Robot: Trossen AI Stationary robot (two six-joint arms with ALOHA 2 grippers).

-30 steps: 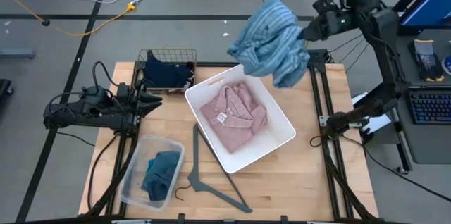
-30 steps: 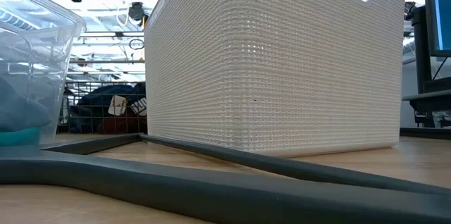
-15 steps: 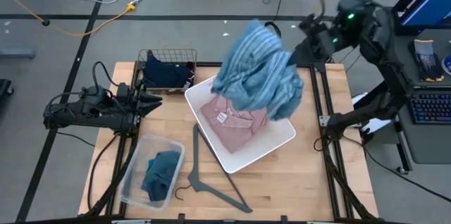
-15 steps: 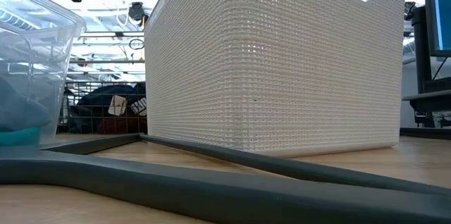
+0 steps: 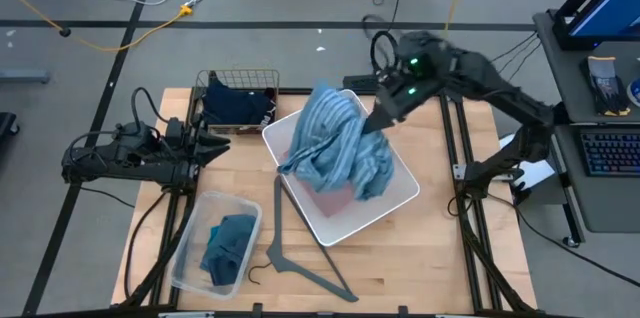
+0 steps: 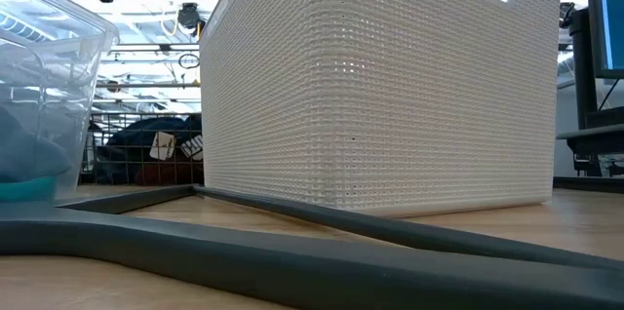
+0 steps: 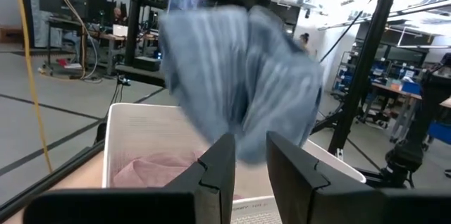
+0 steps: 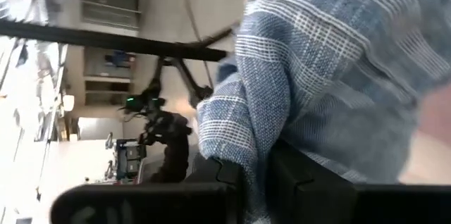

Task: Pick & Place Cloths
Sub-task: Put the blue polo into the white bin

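While the right tool (image 5: 376,118) stays pinched shut on the blue striped shirt (image 5: 335,148), the soft woven fabric hangs bunched over the white basket (image 5: 400,193), covering most of the pink fleece (image 5: 335,201) inside. Left of the basket, the left tool (image 5: 222,145) waits, its 2 fingers slightly parted and empty. Only the low view shows the basket's fine ribbed weave; the right wrist view shows the shirt's check lines.
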